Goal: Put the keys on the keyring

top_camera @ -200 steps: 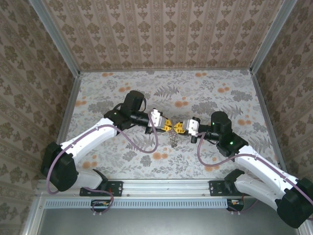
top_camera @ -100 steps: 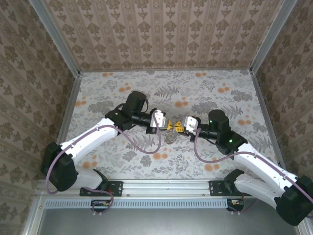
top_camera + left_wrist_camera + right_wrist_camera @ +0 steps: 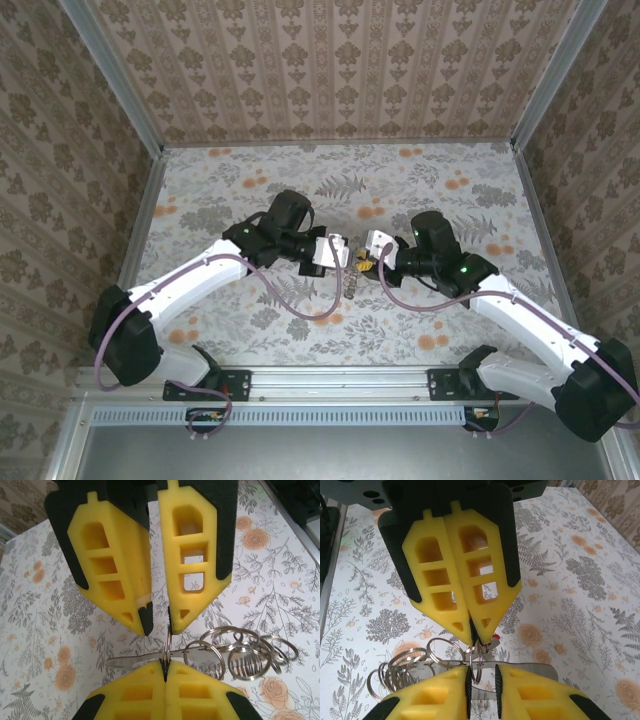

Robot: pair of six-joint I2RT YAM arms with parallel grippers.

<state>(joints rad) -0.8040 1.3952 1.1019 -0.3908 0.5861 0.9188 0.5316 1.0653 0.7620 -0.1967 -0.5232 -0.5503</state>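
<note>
Holding the ring (image 3: pixel 168 644) edge-on in my shut left pincer (image 3: pixel 165 666) at mid-bench (image 3: pixel 450 170), I judge the right pincer (image 3: pixel 159 626) nearer, tip-to-tip opposite, jaws slightly parted astride the ring, with the key (image 3: pixel 131 661) lying crosswise to the ring.

The bench (image 3: pixel 220 190) was covered in a pale floral print of grey ferns and leaves with scattered orange blossoms. Patterned walls (image 3: pixel 340 70) closed it in on three sides, and a metal rail (image 3: pixel 340 378) ran along its near edge.
</note>
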